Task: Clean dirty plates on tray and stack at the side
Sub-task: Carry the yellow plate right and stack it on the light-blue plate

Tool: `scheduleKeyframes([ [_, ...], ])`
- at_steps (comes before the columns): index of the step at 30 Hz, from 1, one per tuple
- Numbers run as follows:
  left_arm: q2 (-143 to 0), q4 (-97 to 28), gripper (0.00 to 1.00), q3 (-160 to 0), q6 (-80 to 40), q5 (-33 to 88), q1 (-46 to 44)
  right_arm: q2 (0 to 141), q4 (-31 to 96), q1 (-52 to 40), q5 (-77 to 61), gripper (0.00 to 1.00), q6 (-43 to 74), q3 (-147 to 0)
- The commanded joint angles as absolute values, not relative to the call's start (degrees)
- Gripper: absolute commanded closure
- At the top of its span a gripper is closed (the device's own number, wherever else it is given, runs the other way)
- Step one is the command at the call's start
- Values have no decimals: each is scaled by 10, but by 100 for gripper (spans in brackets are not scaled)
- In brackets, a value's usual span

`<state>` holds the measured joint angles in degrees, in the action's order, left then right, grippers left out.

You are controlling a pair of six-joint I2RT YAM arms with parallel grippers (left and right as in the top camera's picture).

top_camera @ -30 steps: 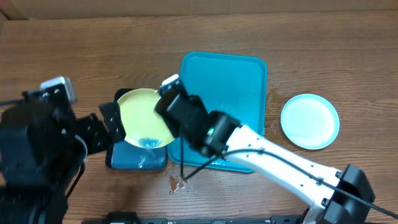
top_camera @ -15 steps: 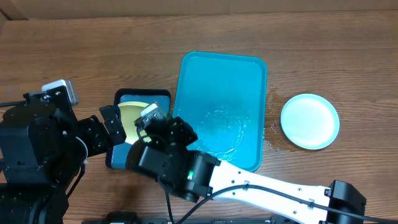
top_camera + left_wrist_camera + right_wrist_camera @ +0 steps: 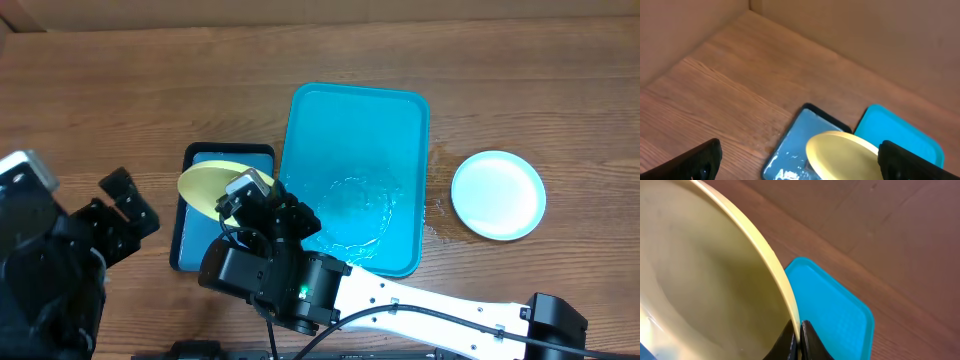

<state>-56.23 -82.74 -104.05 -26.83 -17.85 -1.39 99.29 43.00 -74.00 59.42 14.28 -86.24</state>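
My right gripper (image 3: 800,339) is shut on the rim of a yellow-green plate (image 3: 705,280) and holds it tilted on edge. In the overhead view this plate (image 3: 208,184) hangs over the small tray, with the right gripper (image 3: 258,203) at its right edge. My left gripper (image 3: 132,205) is open and empty, to the left of the plate and apart from it. In the left wrist view its fingers (image 3: 800,170) frame the plate (image 3: 840,155). The turquoise tray (image 3: 355,130) has no plate on it. A light blue plate (image 3: 498,194) lies on the table to its right. No second yellow-green plate shows.
A small black-rimmed blue tray (image 3: 200,245) holding wet smears lies left of the turquoise tray. A water film (image 3: 360,205) sits on the turquoise tray. Drops (image 3: 285,295) lie on the wood near the front. A cardboard wall (image 3: 865,40) stands behind the table.
My left gripper has drawn back to the left. My right gripper has taken the plate's rim and tipped it up on edge.
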Motion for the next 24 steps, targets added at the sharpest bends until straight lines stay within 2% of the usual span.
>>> scheduleKeyframes([
  [1,-566,-825,0,-1048,-285,-206,-11,991,425,-746,650,96,145,-871],
  [24,-566,-825,0,-1048,-285,-205,-11,991,407,-762,726,96,145,-871],
])
